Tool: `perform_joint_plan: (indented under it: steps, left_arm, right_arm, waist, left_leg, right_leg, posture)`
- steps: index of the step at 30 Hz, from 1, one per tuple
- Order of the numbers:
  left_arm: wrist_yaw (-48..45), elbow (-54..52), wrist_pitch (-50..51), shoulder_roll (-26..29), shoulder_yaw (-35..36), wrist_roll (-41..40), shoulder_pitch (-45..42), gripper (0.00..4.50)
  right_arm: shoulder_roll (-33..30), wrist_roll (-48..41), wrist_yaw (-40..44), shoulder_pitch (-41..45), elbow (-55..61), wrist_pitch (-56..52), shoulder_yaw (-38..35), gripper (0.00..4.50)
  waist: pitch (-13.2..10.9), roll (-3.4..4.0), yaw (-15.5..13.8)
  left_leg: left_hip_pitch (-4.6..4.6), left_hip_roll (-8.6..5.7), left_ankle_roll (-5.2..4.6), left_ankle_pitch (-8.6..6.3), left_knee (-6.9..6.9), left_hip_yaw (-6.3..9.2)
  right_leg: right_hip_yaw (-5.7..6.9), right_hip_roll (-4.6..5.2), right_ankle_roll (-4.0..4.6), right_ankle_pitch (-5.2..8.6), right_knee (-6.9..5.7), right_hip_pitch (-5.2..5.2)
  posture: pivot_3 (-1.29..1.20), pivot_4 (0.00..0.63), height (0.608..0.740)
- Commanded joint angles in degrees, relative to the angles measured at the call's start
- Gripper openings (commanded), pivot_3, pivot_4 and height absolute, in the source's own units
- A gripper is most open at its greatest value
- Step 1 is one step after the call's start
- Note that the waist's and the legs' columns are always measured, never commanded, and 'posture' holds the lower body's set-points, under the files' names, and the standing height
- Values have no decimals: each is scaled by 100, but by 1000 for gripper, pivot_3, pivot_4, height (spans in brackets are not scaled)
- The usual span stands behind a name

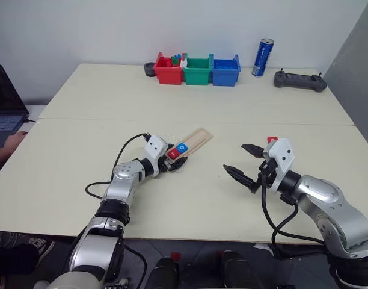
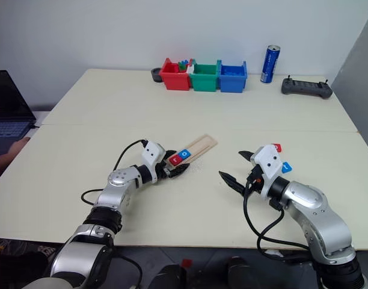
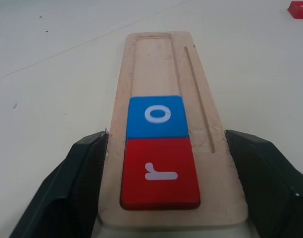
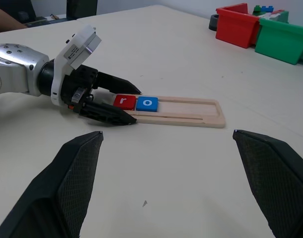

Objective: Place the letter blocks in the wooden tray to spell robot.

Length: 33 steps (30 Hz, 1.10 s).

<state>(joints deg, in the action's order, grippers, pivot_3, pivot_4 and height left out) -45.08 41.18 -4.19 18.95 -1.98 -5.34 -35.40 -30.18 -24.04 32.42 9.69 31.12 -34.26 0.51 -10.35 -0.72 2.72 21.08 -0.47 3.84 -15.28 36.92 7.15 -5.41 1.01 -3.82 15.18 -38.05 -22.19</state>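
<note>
My left gripper (image 4: 123,105) straddles the near end of the long pale wooden tray (image 4: 191,112), jaws apart, seemingly touching its edges. Inside sit the red "r" tile (image 3: 160,172) and blue "o" tile (image 3: 157,116), touching. My right gripper (image 1: 244,162) hovers wide open, empty.

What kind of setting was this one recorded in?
Probably an indoor lab or office test space: a plain pale table against a bare wall, a laptop at its edge, a handheld controller and three coloured sorting bins at the back.
</note>
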Motion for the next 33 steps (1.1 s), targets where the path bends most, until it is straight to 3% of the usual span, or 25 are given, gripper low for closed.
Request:
perform_joint_plan:
  steps: [1,9,20,33]
  left_arm:
    - [116,119,149,112,-26,134,189,3387]
    - [-149,-340,87,157,-196,135,350,3387]
    - [-1456,-1412,49,140,-648,-211,460,3387]
    - [-2142,-1205,-233,-594,-1376,-54,231,3387]
  right_arm:
    - [1,-79,-24,141,27,59,-207,4500]
    - [-147,-66,184,58,37,132,-238,4500]
    - [-1145,-280,1514,-250,-367,646,-760,4500]
    - [-1300,-342,1771,-551,-406,788,-924,4500]
  waist:
    - [0,0,6]
    - [-1,-1,50]
    - [-9,-15,-21]
    - [-16,-25,-46]
  left_leg:
    - [0,0,0,0,0,0]
    - [-2,3,0,0,-2,0]
    - [19,-2,0,0,-1,6]
    - [26,-2,-1,-1,2,6]
  right_leg:
    - [0,0,0,0,0,0]
    - [-1,-2,1,-1,-1,0]
    - [5,2,6,-4,14,-4]
    - [5,0,4,-2,17,-8]
  posture:
    - [0,150,740]
    - [0,150,740]
    - [0,150,740]
    - [0,150,740]
